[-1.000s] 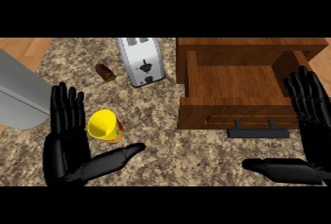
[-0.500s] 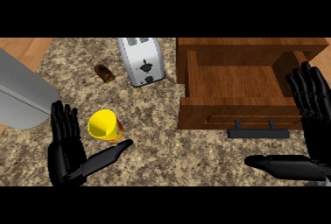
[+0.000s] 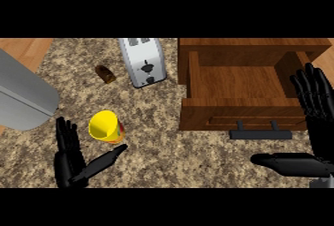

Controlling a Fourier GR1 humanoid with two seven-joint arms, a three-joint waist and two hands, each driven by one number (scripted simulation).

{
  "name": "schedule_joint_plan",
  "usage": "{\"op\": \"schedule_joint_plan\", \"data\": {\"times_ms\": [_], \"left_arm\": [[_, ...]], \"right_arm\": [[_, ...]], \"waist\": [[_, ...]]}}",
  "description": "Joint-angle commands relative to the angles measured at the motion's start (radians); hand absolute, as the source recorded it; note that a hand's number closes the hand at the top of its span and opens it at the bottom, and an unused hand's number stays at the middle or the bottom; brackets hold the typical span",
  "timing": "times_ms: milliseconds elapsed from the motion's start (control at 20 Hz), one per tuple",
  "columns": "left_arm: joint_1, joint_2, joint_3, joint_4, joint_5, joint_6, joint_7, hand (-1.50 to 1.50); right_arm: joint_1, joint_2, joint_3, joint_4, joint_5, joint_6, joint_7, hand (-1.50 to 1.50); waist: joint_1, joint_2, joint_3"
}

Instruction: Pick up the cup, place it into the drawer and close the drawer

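The cup (image 3: 106, 127) is found on the counter (image 3: 169, 152), just right of the left hand (image 3: 70, 162)'s straight fingers (image 3: 64, 134) and above its spread thumb (nothing is held), a spread presumably meant for the grasp. The right hand (image 3: 320, 132) is likewise held open and empty, its fingers beside the open drawer (image 3: 215, 110).

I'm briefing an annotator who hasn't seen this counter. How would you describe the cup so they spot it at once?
From the open wooden drawer at the right, cross the speckled counter to its lower left. The cup sits there, beside the left hand. It is the only bright yellow thing, unlike the silver toaster and small brown item farther up.
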State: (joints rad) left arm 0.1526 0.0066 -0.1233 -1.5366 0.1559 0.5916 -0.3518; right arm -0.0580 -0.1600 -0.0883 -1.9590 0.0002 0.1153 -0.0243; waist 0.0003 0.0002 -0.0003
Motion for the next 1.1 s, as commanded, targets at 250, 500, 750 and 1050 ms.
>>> {"op": "schedule_joint_plan", "data": {"times_ms": [250,500,750,1050], "left_arm": [[-0.076,-0.007,0.137,0.309,0.113,-0.121,-0.224,-1.5],[-0.159,-0.006,0.197,0.59,0.216,-0.199,-0.469,-1.5],[-0.213,0.042,0.284,0.694,0.236,-0.303,-0.505,-1.5],[-0.309,0.027,0.333,0.934,0.229,-0.348,-0.662,-1.5]], "right_arm": [[0.04,0.036,0.006,0.04,0.023,0.017,-0.081,-1.5],[0.05,0.047,0.049,-0.039,0.045,0.014,-0.02,-1.5],[-0.024,0.033,0.012,-0.079,0.011,0.007,0.079,-1.5],[-0.023,-0.017,-0.068,0.036,-0.052,0.085,0.009,-1.5]], "waist": [[-0.001,0.0,0.0],[-0.006,0.001,-0.001],[-0.003,0.0,0.0],[-0.005,0.001,0.0]]}}
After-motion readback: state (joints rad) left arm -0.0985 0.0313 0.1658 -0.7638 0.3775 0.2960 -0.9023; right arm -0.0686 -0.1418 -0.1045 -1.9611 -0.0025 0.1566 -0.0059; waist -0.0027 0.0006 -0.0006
